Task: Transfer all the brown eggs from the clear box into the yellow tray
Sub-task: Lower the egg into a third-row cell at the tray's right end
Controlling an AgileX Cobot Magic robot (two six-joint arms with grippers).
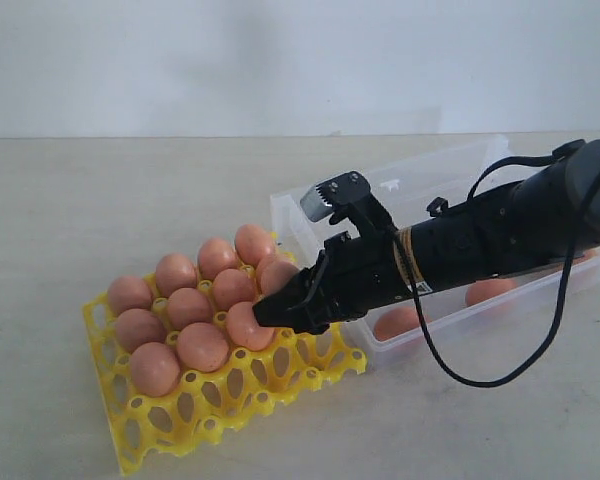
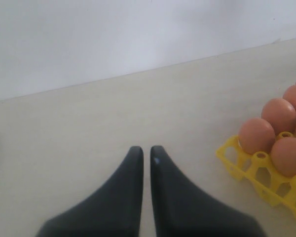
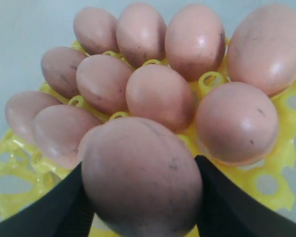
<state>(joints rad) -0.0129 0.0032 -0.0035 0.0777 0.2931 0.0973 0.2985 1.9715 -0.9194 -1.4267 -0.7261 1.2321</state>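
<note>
Brown-egg transfer well past halfway, at a guess: about ten smooth oval brown eggs [image 1: 189, 306] seated in bright yellow plastic lattice tray [image 1: 230, 400], packed toward its far side, near rows of cups open. At least two more visible in shallow clear plastic box [image 1: 450, 165] just beside tray on pale surface [image 1: 80, 200]; others possibly hidden behind arm. Grip: right pincer [image 1: 265, 315] clamped on one further egg [image 1: 242, 325], fingers partway apart on its sides, low over a cup at tray's box-side edge; seated or not, cannot tell. Idle: left pincer [image 2: 145, 153] above bare surface beside tray, fingers almost together, holding nothing.
</note>
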